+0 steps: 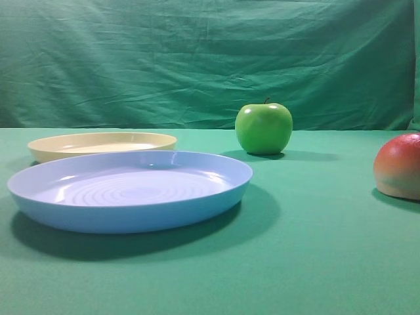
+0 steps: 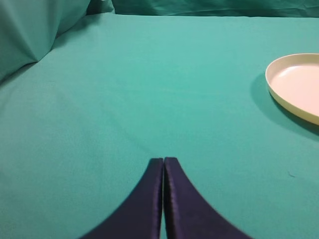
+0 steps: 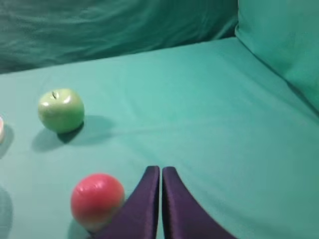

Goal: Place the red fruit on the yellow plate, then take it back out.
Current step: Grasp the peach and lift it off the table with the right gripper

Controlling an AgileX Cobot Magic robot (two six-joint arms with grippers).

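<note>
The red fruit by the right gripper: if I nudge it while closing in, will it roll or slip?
Probably rolls: the red fruit looks round and sits free on the flat green cloth. Its smooth, faintly shiny skin may slip between narrow fingers. It seems rigid, so a firm centred grip should hold.

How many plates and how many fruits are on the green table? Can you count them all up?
Plates: 2, the yellow plate and the blue plate
Fruits: 2, the red fruit and the green apple
Total: 4
</note>
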